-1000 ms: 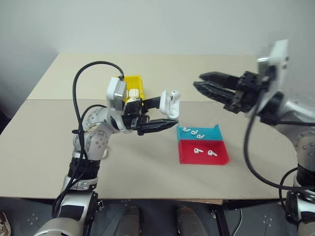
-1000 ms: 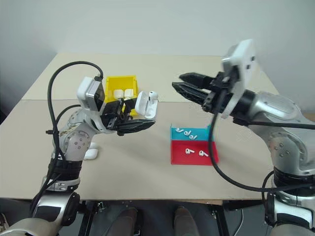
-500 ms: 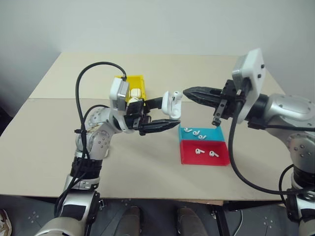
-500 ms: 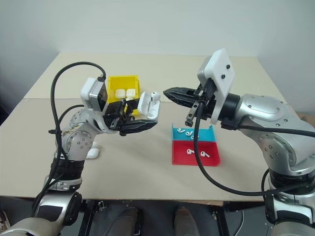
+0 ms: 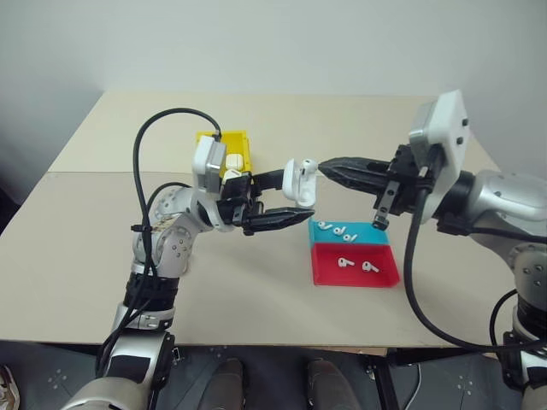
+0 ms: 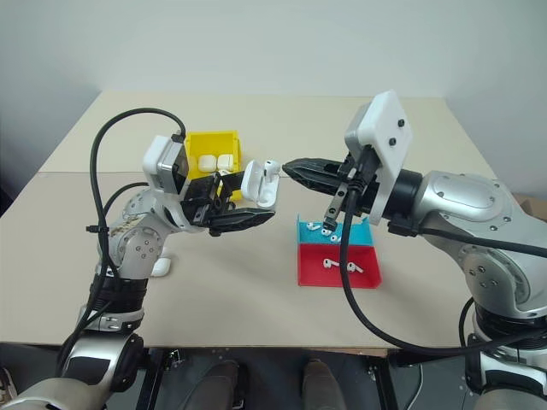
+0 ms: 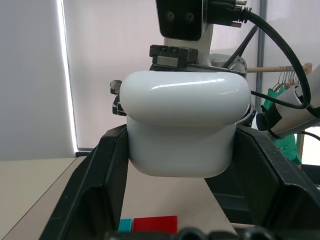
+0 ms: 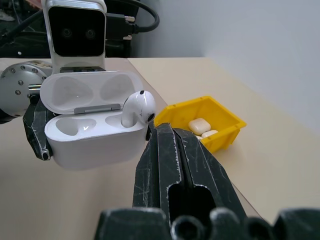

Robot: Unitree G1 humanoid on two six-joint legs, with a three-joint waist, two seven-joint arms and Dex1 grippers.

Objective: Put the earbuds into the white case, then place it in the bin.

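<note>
My left gripper [image 5: 299,198] is shut on the white case [image 5: 299,183], holding it above the table with its lid flipped open. One earbud [image 8: 136,106] stands in a slot of the case [image 8: 95,135], its head sticking up; the other slot is empty. My right gripper [image 5: 323,164] is shut, and its tips are right beside that earbud [image 6: 270,165]; I cannot tell whether they touch. Several more earbuds [image 6: 323,228] lie on the blue-and-red tray. The yellow bin [image 6: 198,154] stands on the table behind the left gripper.
The flat blue-and-red tray [image 6: 316,275] lies below the right arm, right of centre. At least three white cases [image 6: 218,161] sit in the bin. Another small white object [image 6: 160,266] lies on the table by the left arm. A black cable loops above the left arm.
My right gripper has shut and swung in from the right until its tips reached the earbud in the open case. The left gripper and case kept still.
</note>
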